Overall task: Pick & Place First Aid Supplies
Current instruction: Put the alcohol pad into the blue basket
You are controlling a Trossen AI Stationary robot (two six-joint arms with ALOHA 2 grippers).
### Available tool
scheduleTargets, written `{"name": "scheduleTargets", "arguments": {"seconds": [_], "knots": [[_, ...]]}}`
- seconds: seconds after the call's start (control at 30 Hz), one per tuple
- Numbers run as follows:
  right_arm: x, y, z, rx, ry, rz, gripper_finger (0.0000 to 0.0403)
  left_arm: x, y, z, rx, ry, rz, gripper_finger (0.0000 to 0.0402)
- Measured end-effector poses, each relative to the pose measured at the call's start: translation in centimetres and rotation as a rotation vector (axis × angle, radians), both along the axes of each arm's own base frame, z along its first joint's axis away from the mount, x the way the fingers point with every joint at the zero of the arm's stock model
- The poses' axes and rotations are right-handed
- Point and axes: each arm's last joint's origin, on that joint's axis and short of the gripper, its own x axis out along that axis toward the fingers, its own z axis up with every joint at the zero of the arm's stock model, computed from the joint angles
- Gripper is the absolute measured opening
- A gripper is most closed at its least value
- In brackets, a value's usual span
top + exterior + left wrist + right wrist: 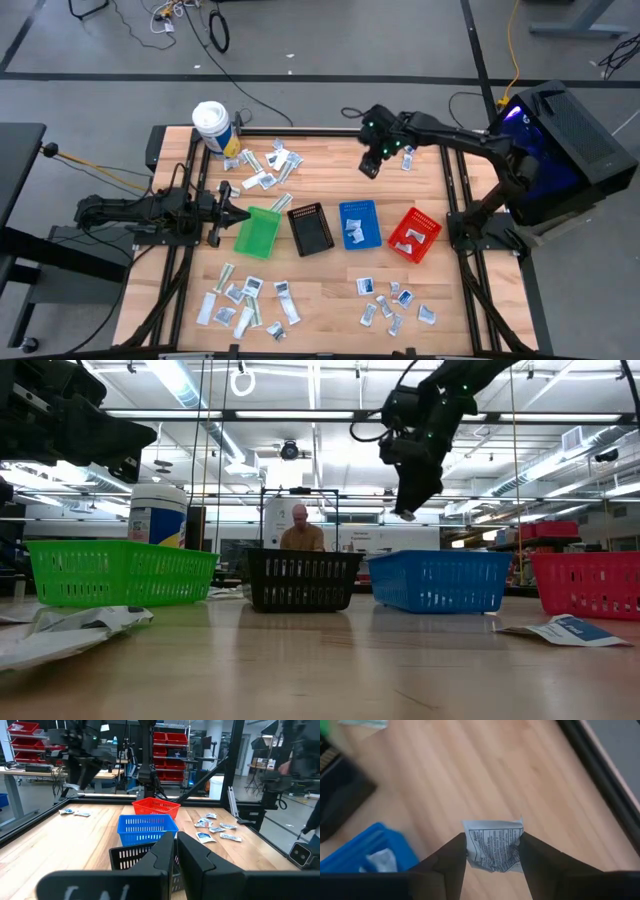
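Right wrist view shows the right gripper jaws pinching a printed sachet above the tabletop beside the blue bin; thin grip might slip.

One small white sachet with fine black print is pinched up in the air, slightly crumpled, hanging over bare wood around 1 o'clock from the table's middle. The other little flat white and silvery packets lie loose in clumps: a bunch at 11 o'clock, a pile at 7 o'clock with some greenish-printed strips, another scatter at 5 o'clock, and a couple at 1 o'clock near the far edge. Two white packets sit inside the blue plastic bin, and two more in the red bin.
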Motion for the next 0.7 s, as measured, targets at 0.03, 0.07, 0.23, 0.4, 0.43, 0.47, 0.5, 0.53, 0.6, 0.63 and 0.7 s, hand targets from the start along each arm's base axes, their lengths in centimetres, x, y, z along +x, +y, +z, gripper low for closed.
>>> {"name": "scheduleTargets", "arguments": {"seconds": [0.03, 0.07, 0.23, 0.4, 0.43, 0.47, 0.5, 0.53, 0.6, 0.63, 0.7], "knots": [[0.2, 0.4, 0.0, -0.005, 0.001, 0.027, 0.0178, 0.0, 0.0, 0.0, 0.0, 0.0, 0.0, 0.0032], [0.5, 0.9, 0.0, -0.009, 0.003, 0.052, 0.0178, 0.0, 0.0, 0.0, 0.0, 0.0, 0.0, 0.0032], [1.8, 3.8, 0.0, -0.018, 0.005, 0.163, 0.0178, 0.0, 0.0, 0.0, 0.0, 0.0, 0.0, 0.0032], [3.0, 7.3, 0.0, -0.021, 0.004, 0.287, 0.0178, 0.0, 0.0, 0.0, 0.0, 0.0, 0.0, 0.0032], [3.2, 8.0, 0.0, -0.021, 0.004, 0.31, 0.0178, 0.0, 0.0, 0.0, 0.0, 0.0, 0.0, 0.0032], [3.3, 8.7, 0.0, -0.021, 0.004, 0.331, 0.0178, 0.0, 0.0, 0.0, 0.0, 0.0, 0.0, 0.0032], [3.4, 9.3, 0.0, -0.021, 0.005, 0.353, 0.0178, 0.0, 0.0, 0.0, 0.0, -0.001, 0.0, 0.0032], [3.6, 10.0, 0.0, -0.021, 0.006, 0.374, 0.0178, 0.0, 0.0, 0.0, 0.0, 0.0, 0.0, 0.0032], [3.8, 11.2, 0.0, -0.019, 0.006, 0.41, 0.0178, 0.0, 0.0, 0.0, 0.0, -0.001, 0.0, 0.0032], [3.8, 11.8, 0.0, -0.015, 0.006, 0.421, 0.0178, 0.0, 0.0, 0.0, 0.0, 0.0, 0.0, 0.0032], [3.9, 12.7, 0.0, -0.006, 0.004, 0.435, 0.0178, 0.0, 0.0, 0.0, 0.0, 0.0, 0.0, 0.0032]]}}
